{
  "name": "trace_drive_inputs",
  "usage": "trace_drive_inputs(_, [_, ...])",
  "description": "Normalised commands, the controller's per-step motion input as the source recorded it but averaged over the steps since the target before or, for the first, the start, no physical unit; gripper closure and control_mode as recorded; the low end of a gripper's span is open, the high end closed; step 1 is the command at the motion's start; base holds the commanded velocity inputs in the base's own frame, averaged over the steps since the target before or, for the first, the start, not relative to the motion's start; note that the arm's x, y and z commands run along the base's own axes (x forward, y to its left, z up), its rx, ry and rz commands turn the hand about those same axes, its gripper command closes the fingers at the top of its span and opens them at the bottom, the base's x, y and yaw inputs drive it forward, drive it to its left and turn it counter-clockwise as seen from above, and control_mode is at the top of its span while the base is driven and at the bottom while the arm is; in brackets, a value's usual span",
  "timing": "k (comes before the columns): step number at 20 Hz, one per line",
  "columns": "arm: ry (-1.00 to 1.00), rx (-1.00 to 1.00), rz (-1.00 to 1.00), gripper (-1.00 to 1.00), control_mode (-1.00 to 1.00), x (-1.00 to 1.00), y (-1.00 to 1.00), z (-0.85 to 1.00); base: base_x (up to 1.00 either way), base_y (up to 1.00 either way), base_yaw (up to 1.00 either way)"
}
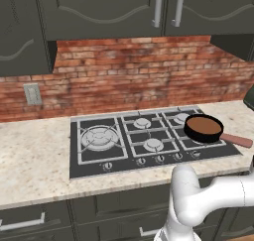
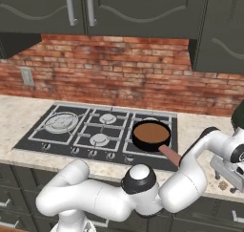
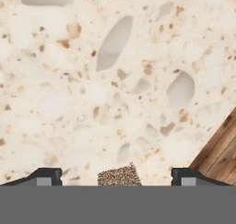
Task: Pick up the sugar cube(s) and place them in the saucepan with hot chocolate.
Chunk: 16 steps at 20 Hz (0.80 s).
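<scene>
Speckled brown sugar cube (image 3: 119, 176)

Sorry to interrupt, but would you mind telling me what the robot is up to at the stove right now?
The arm has swung to the right of the cooktop and points its gripper straight down at the speckled counter. A brown sugar cube lies between the open fingers, not yet gripped. The saucepan with hot chocolate sits on a right-hand burner, handle toward the arm. No cube shows in the pan yet.

Even bright rendered light, soft faint shadows, no glare, hand-cam closeup sharp.
</scene>
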Motion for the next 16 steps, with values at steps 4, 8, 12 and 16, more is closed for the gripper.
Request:
trace_drive_inputs(4, [0.01, 0.0, 0.0, 1.0, -1.0, -0.15, 0.0, -0.2, 0.0, 0.0, 0.0])
trace_drive_inputs(8, [0.06, 0.01, 0.0, 1.0, -1.0, -0.19, 0.0, -0.18, 0.0, 0.0, 0.0])
trace_drive_inputs(12, [0.05, 0.01, 0.0, 1.0, -1.0, -0.19, 0.0, -0.19, 0.0, 0.0, 0.0])
trace_drive_inputs(16, [0.01, 0.01, -0.01, 1.0, -1.0, -0.18, -0.01, -0.08, 0.0, 0.0, 0.0])
